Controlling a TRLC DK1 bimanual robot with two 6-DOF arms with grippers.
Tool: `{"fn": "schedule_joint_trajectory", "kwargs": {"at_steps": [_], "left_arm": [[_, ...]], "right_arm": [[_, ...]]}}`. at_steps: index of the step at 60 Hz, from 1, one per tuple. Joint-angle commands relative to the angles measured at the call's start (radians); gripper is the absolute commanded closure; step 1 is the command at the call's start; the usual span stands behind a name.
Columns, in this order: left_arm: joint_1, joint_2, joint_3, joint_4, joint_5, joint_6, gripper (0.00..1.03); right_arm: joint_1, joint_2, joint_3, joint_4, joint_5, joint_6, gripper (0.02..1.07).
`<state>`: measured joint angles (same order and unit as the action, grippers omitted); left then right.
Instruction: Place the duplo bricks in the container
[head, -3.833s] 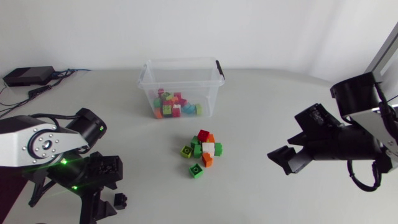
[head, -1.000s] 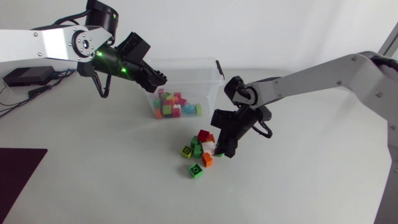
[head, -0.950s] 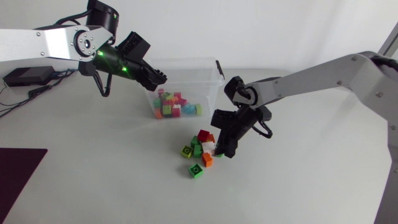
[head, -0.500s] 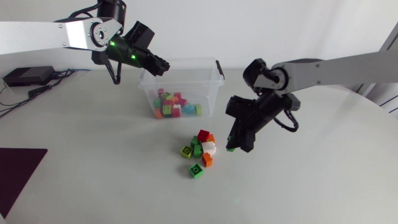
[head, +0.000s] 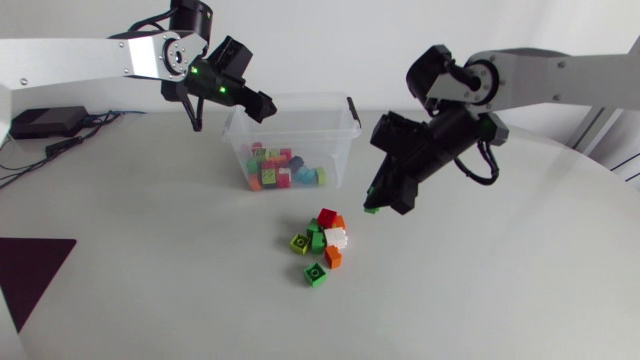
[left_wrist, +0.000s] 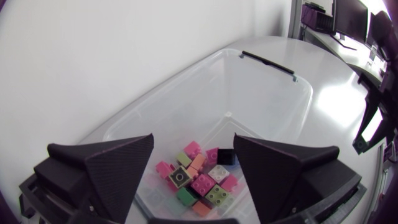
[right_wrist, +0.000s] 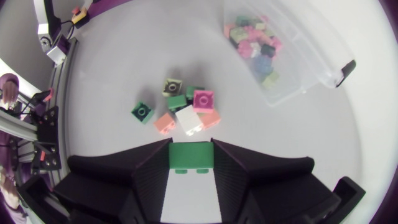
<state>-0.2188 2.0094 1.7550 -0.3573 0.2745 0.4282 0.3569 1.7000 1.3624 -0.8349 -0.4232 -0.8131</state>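
Seen from above, the left fingers hang over the rear left corner of the clear container. The container stands on the counter with mixed bricks heaped inside. The right fingers are off the counter just right of the container, pinching a green brick. A loose pile lies in front of the container.

The left wrist view shows the left fingers spread wide and holding nothing, with the open container below.

In the right wrist view both right fingers press the green brick between them. The pile lies ahead and the container beyond it.
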Motion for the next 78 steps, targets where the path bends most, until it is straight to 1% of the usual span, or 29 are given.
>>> {"fn": "schedule_joint_trajectory", "kwargs": {"at_steps": [1, 11, 15, 21, 29, 37, 44, 65, 78], "left_arm": [[0.002, -0.107, -0.092, -0.012, -0.004, 0.040, 0.05], [-0.025, -0.290, -0.339, -0.031, 0.034, 0.230, 0.05], [-0.030, -0.327, -0.416, -0.066, 0.063, 0.305, 0.05], [-0.042, -0.353, -0.502, -0.104, 0.092, 0.408, 0.05], [-0.071, -0.353, -0.577, -0.124, 0.103, 0.491, 0.05], [-0.111, -0.330, -0.604, -0.129, 0.104, 0.527, 0.05], [-0.126, -0.308, -0.618, -0.126, 0.106, 0.547, 0.05], [-0.128, -0.285, -0.660, -0.126, 0.117, 0.580, 0.06], [-0.129, -0.285, -0.707, -0.124, 0.118, 0.603, 0.06]], "right_arm": [[0.010, 0.001, 0.075, -0.003, -0.014, 0.045, 0.89], [0.022, 0.052, 0.198, 0.008, -0.026, 0.114, 0.89], [0.025, 0.076, 0.247, 0.031, -0.025, 0.157, 0.89], [0.031, 0.115, 0.320, 0.039, -0.025, 0.192, 0.89], [0.036, 0.170, 0.388, 0.076, -0.023, 0.238, 0.89], [0.036, 0.222, 0.428, 0.115, -0.020, 0.270, 0.89], [0.036, 0.256, 0.452, 0.165, -0.011, 0.304, 0.89], [0.042, 0.348, 0.534, 0.283, 0.018, 0.393, 0.89], [0.042, 0.374, 0.567, 0.381, 0.020, 0.451, 0.89]]}}
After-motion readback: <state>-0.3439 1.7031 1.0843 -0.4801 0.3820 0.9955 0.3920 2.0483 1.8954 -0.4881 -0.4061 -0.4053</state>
